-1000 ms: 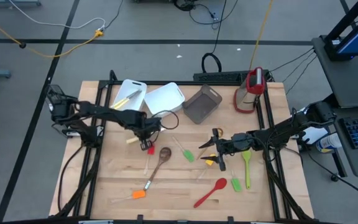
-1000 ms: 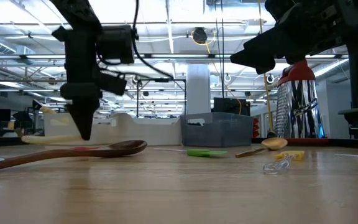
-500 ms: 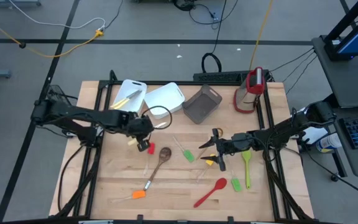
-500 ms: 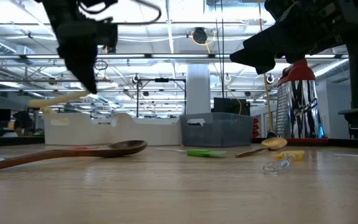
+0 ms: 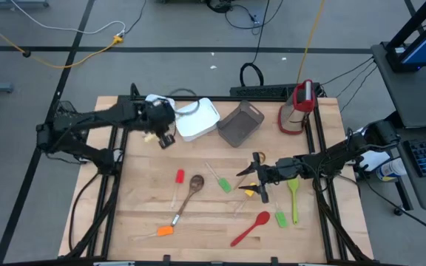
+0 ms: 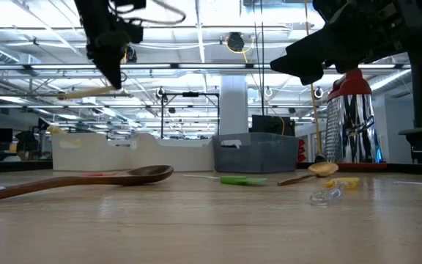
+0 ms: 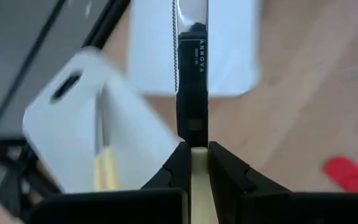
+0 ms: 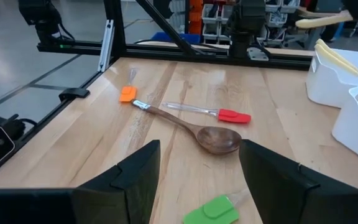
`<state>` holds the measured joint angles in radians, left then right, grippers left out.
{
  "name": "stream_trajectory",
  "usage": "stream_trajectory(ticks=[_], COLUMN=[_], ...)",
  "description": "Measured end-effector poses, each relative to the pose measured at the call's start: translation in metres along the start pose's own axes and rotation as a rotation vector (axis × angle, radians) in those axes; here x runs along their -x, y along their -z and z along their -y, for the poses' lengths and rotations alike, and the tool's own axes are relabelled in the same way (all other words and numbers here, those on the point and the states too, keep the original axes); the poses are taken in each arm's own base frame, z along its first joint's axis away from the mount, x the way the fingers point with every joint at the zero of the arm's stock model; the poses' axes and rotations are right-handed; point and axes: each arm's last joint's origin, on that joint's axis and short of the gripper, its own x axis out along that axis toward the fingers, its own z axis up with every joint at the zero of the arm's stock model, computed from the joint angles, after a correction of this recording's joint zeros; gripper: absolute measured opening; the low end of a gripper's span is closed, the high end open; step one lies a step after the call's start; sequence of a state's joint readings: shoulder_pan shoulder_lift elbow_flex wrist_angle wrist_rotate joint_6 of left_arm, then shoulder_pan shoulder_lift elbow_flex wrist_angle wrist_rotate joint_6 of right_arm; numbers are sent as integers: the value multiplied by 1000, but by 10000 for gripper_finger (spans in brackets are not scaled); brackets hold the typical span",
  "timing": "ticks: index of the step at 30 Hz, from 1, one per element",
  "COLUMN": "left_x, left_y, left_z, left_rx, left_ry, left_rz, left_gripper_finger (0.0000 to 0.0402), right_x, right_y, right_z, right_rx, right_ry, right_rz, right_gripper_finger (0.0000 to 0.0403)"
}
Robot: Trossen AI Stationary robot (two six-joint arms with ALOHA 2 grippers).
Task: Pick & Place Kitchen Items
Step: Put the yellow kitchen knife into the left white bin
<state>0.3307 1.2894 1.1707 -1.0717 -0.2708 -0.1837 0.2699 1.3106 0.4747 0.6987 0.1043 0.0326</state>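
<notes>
A knife (image 7: 191, 81) with a pale handle (image 6: 86, 93) and a dark serrated blade hangs high over the table's far left, with my left gripper (image 5: 163, 135) shut on it. Below it stand two white bins (image 5: 202, 118); the left bin (image 7: 73, 130) holds another pale-handled knife (image 7: 104, 174). My right gripper (image 5: 251, 177) hovers open above the table's middle right and touches nothing. A wooden spoon (image 5: 191, 188), a red spatula (image 5: 179, 177) and a green spatula (image 5: 222, 182) lie flat on the table. My left gripper pinches the pale handle (image 7: 199, 163) between its two fingers, close to where the handle meets the blade. The fingers slant down from above and lie across the knife. The knife is lifted clear and about level, its blade reaching out over the white bins.
A grey bin (image 5: 240, 123) and a red-and-silver appliance (image 5: 298, 107) stand at the far edge. An orange spatula (image 5: 165, 230), a red spoon (image 5: 251, 227), a green spoon (image 5: 293, 196), a green spatula (image 5: 280, 219) and a yellow spatula (image 5: 248, 192) lie on the table's near half.
My left gripper has risen from table height and gone toward the far edge and the white bins, staying shut on the knife. The knife lay low by the red spatula a second ago; it now hangs clear, high above the table.
</notes>
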Motion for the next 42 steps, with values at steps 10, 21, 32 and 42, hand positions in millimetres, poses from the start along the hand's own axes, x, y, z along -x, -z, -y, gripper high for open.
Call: stream_trajectory(ticks=[10, 21, 32, 42], left_x=[-34, -97, -125, -134], left_y=[-5, -5, 0, -11], left_z=[-60, -72, -78, -83], left_rx=[213, 195, 154, 184], left_ry=[-47, -46, -93, -103], left_rz=[-158, -445, -590, -447], left_gripper_finger=[27, 28, 29, 98], right_x=[0, 0, 0, 0], right_y=[0, 0, 0, 0], right_z=[0, 0, 0, 0], right_rx=[18, 18, 19, 19], right_ry=[0, 0, 0, 0], right_rz=[1, 0, 0, 0], right_gripper_finger=[212, 212, 212, 212])
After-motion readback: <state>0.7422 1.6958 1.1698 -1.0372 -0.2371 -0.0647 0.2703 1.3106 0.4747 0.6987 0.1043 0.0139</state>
